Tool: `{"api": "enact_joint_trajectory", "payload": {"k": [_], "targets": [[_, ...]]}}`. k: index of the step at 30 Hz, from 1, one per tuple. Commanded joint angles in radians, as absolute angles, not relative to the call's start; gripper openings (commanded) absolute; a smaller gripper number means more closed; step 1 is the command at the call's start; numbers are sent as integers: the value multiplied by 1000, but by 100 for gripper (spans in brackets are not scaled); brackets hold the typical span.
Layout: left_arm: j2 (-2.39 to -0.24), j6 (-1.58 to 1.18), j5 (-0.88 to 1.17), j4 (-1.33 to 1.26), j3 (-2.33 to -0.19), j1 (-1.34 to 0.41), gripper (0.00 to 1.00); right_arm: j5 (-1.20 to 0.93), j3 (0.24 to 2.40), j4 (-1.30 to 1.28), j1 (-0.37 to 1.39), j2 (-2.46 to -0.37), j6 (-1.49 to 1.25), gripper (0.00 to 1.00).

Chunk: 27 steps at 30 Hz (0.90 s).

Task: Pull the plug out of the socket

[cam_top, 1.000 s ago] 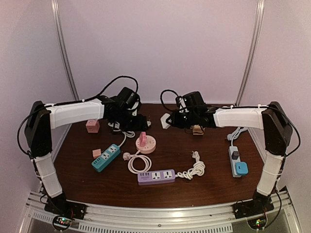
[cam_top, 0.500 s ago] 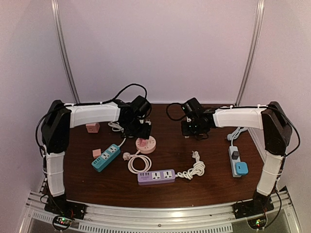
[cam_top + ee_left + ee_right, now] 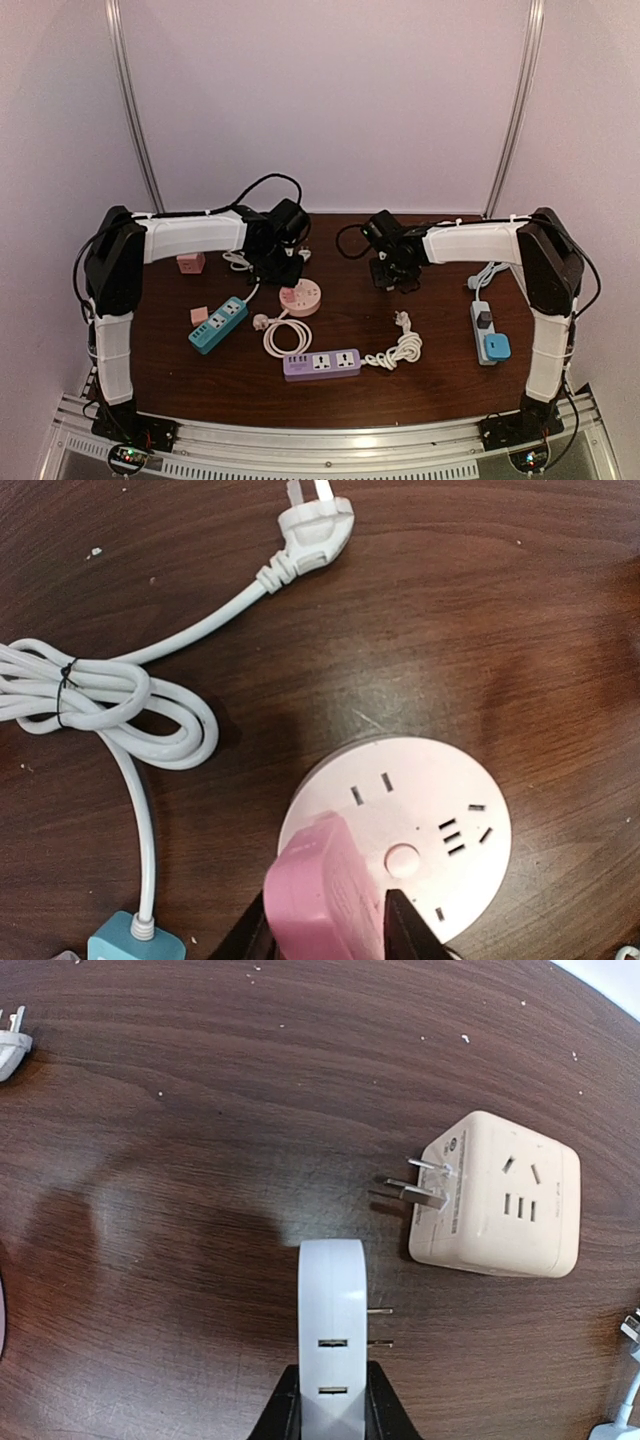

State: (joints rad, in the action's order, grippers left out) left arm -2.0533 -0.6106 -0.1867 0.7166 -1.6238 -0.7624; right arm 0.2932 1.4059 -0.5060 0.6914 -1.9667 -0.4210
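Observation:
A pink plug (image 3: 325, 895) stands plugged into the round pink socket (image 3: 420, 825) on the brown table. My left gripper (image 3: 328, 935) reaches down over it, one dark finger closing in on each side of the plug. From the top view the left gripper (image 3: 283, 270) sits right over the socket (image 3: 303, 299). My right gripper (image 3: 333, 1400) is shut on a white adapter (image 3: 332, 1330) whose two prongs point right, held just above the table (image 3: 395, 272).
A cream cube adapter (image 3: 497, 1196) lies right of the white adapter. A coiled white cable (image 3: 110, 695) with its plug (image 3: 318, 525) lies left of the socket. Teal strip (image 3: 218, 324), purple strip (image 3: 321, 364), pink cube (image 3: 190, 262) and grey strip (image 3: 487, 335) lie around.
My left arm came down over the round socket and its fingers closed in on the pink plug. My right arm drew right and lower with the white adapter.

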Motion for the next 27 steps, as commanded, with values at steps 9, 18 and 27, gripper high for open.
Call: {"api": "enact_joint_trajectory", "payload": {"k": [9, 18, 27], "targets": [[-1998, -594, -167, 687, -1582, -739, 31, 220, 1444, -490, 721, -1974, -440, 33], [-1984, -589, -156, 674, -1563, -738, 26, 36, 1437, -400, 735, -1962, -477, 36], [-1978, -583, -140, 671, -1558, -735, 21, -421, 1358, -36, 738, -1991, -657, 20]]}}
